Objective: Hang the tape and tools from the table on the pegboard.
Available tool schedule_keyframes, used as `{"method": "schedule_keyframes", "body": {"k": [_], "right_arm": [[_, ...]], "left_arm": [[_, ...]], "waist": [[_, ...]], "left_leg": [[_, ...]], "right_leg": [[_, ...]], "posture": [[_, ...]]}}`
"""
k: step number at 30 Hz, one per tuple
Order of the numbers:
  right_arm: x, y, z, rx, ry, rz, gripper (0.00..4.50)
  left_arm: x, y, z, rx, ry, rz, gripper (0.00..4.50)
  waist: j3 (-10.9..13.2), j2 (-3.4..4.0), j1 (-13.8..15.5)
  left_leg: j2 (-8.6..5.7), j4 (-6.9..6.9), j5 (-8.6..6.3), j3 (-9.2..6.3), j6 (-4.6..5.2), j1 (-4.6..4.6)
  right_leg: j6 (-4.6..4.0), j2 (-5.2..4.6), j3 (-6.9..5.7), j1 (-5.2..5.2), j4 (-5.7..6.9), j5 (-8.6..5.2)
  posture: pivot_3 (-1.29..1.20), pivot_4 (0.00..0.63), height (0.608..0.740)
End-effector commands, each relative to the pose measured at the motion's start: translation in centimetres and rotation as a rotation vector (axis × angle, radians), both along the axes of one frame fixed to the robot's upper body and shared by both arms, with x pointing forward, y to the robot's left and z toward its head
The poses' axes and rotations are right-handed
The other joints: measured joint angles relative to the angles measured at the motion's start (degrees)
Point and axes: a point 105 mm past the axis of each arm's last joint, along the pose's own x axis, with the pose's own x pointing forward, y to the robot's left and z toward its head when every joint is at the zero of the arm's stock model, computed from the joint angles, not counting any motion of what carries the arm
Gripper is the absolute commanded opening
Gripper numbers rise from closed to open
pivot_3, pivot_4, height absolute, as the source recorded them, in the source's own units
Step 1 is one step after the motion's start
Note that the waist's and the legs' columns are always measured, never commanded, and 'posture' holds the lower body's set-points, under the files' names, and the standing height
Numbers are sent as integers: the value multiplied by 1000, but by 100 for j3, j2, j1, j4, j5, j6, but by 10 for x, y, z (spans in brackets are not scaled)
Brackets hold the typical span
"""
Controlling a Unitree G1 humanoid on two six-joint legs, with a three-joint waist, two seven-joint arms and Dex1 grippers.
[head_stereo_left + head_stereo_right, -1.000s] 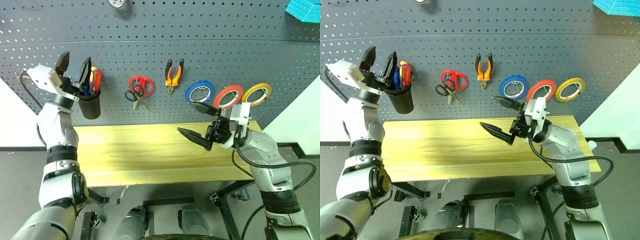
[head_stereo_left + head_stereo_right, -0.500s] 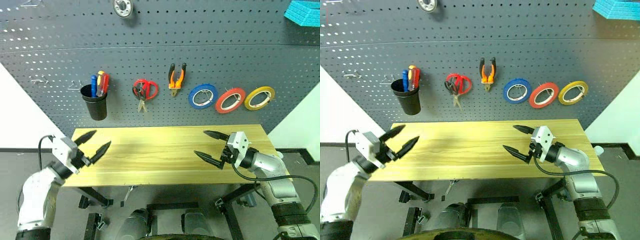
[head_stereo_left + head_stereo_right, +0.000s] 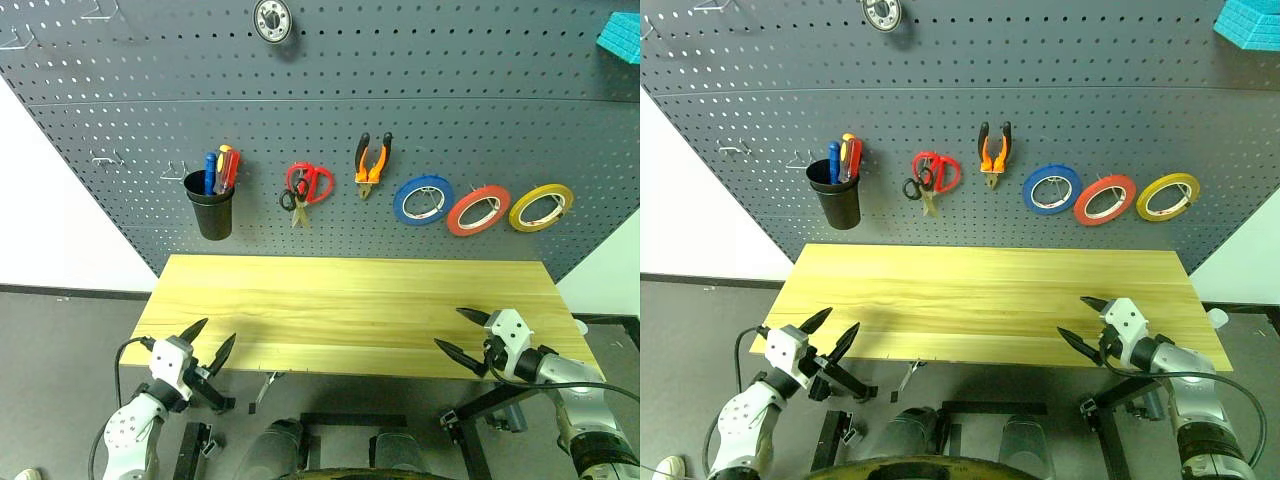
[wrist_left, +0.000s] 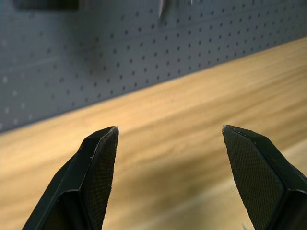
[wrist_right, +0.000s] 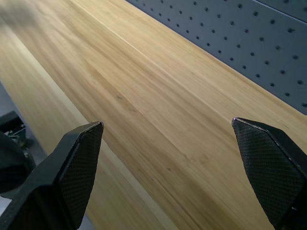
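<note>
Both grippers, the left [image 3: 207, 342] part open and the right [image 3: 462, 334] open, are held empty, low at the table [image 3: 350, 300] front; red tape [image 3: 478, 210] and pliers [image 3: 372, 164] are seen hung on the pegboard [image 3: 420, 90], nearer the right arm.

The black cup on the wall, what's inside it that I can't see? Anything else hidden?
- Black cup, eye views: its wall hides the screwdrivers' shafts and tips.
- Black scissors, eye views: partly in front of the red scissors; too small to see their hook.
- Blue block, eye views: cut off by the picture's corner.
- Round metal thing, eye views: too small to name.
</note>
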Motion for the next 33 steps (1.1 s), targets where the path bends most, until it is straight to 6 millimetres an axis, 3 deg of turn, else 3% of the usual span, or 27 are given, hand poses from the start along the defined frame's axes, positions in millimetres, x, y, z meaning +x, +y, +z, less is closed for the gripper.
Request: {"method": "schedule_keyframes", "body": {"k": [1, 7, 13, 24, 33], "right_arm": [[12, 2, 14, 3, -78, -8, 4500], [20, 8, 19, 9, -126, -27, 4500], [26, 10, 19, 4, -154, -60, 4500], [29, 12, 9, 22, -113, -66, 4500], [35, 19, 19, 20, -123, -55, 4500]], "left_arm": [[9, -11, 6, 2, -26, -37, 3608], [16, -23, 1, 20, 14, -70, 3608], [20, -20, -2, 90, 12, -27, 3608], [22, -25, -2, 31, 45, -87, 3608], [27, -26, -3, 43, 35, -74, 3608]], "waist": [[-20, 8, -1], [-29, 13, -6], [-31, 12, -4], [-33, 15, -6], [-33, 15, 5]], "left_leg": [[0, 0, 0, 0, 0, 1], [3, -1, 0, 1, 0, 2], [3, -1, 0, 0, 0, 2], [3, -7, 0, -2, 0, 2], [3, -8, 0, -2, 0, 2]], "right_leg": [[0, 0, 0, 0, 0, 0], [1, 3, 0, 0, 0, 0], [1, 2, 0, -1, 0, 0], [1, 4, 0, -2, -1, 0], [1, 3, 0, -2, -2, 0]], "posture": [[-41, 0, 740], [-50, 0, 740], [-56, 0, 740], [-45, 0, 740], [-24, 0, 740]]}}
